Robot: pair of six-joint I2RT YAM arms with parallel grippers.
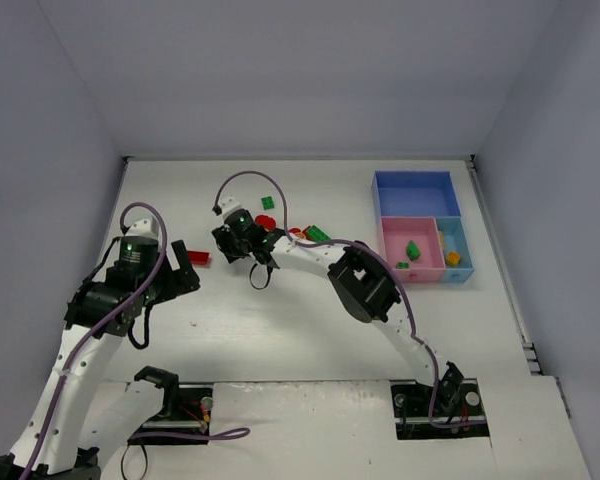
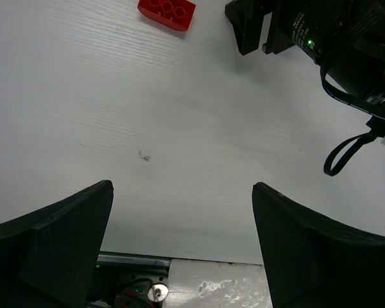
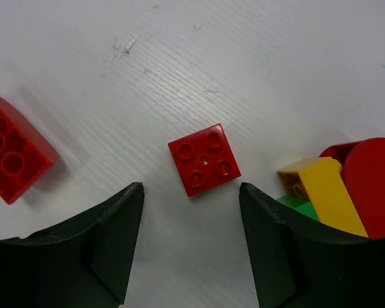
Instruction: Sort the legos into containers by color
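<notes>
My right gripper [image 3: 191, 187] is open, low over a small square red lego [image 3: 204, 159] that lies just ahead of its fingertips. A longer red lego [image 3: 9, 154] lies to its left. A yellow lego [image 3: 327, 192], a rounded red one [image 3: 372, 179] and a green one [image 3: 296, 206] are piled to its right. From above, the right gripper [image 1: 242, 245] is left of the loose legos [image 1: 292, 232]. My left gripper [image 2: 183, 189] is open and empty, near a red lego [image 2: 167, 11] that also shows from above [image 1: 198, 257]. The left gripper [image 1: 188, 270] hovers beside it.
The joined containers stand at the back right: a blue one [image 1: 415, 180], a pink one [image 1: 425, 240] with two green legos [image 1: 412, 248], a light-blue one [image 1: 458, 237] with a yellow-orange lego [image 1: 452, 258]. A lone green lego [image 1: 268, 203] lies further back. The right arm [image 2: 333, 38] is close to my left gripper.
</notes>
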